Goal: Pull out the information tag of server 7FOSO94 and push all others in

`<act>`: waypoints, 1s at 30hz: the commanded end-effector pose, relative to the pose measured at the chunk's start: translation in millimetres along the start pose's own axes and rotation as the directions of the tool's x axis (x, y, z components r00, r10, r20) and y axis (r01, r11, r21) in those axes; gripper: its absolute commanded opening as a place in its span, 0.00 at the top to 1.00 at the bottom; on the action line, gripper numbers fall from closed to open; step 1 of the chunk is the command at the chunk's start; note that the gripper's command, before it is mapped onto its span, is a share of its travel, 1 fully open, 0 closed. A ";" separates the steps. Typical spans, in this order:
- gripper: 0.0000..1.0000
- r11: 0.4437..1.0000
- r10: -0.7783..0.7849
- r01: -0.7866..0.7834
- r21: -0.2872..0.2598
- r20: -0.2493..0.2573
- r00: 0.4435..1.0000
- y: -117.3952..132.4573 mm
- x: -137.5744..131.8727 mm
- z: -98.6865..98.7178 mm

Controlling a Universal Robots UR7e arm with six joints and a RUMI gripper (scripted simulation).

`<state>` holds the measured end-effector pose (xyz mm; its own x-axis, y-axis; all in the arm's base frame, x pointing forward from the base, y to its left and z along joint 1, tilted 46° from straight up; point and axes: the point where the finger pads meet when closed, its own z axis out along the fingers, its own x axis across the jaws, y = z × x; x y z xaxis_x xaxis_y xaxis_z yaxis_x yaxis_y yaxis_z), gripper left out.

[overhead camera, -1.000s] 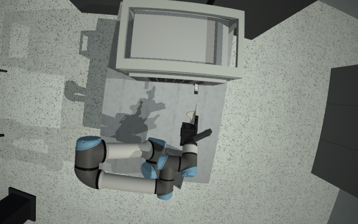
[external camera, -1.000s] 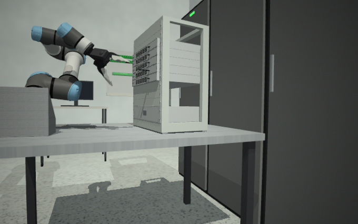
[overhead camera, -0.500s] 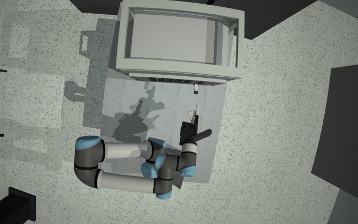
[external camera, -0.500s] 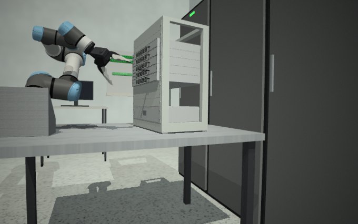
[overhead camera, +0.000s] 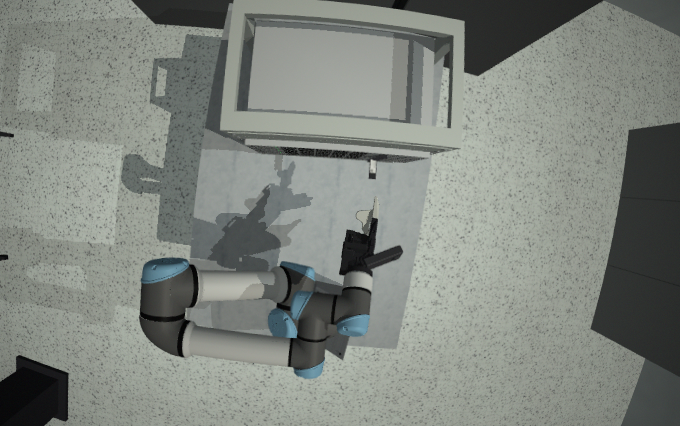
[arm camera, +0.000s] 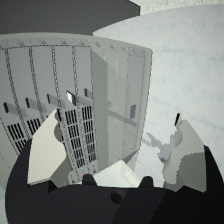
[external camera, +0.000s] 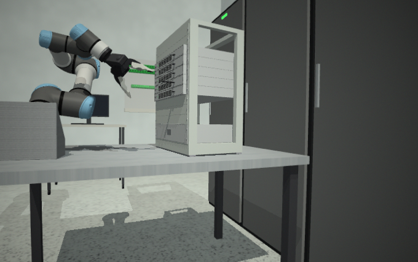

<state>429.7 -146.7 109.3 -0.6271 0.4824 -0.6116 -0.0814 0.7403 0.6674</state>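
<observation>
The rack (overhead camera: 341, 123) (external camera: 193, 92) (arm camera: 112, 70) stands upright on the table (overhead camera: 401, 215) (external camera: 185, 168). It holds several servers stacked in its upper part. One information tag (overhead camera: 372, 169) (external camera: 168, 82) (arm camera: 71, 97) sticks out of the second server from the bottom of the stack; its text is not readable here. The other tags, such as the bottom server's tag (arm camera: 86, 92), show only as small dark ends near the rack front. My gripper (overhead camera: 367, 207) (external camera: 141, 83) (arm camera: 118, 111) is open and empty, in front of the rack, its fingers apart one above the other. No service tag is legible.
A grey block (external camera: 27, 131) stands at the table's left in the exterior view. Tall dark cabinets (external camera: 274, 92) stand behind the rack. A monitor (external camera: 101, 105) stands on a far desk. The rack's lower part has blank panels (external camera: 171, 112) and a lower unit (external camera: 176, 133).
</observation>
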 end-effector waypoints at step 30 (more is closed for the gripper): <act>0.00 0.997 0.008 -0.005 0.081 -0.032 0.999 -4.8 -11.7 -6.9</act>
<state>431.9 -158.1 115.6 -0.6518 0.4728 -0.5929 -0.0195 0.7711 0.6364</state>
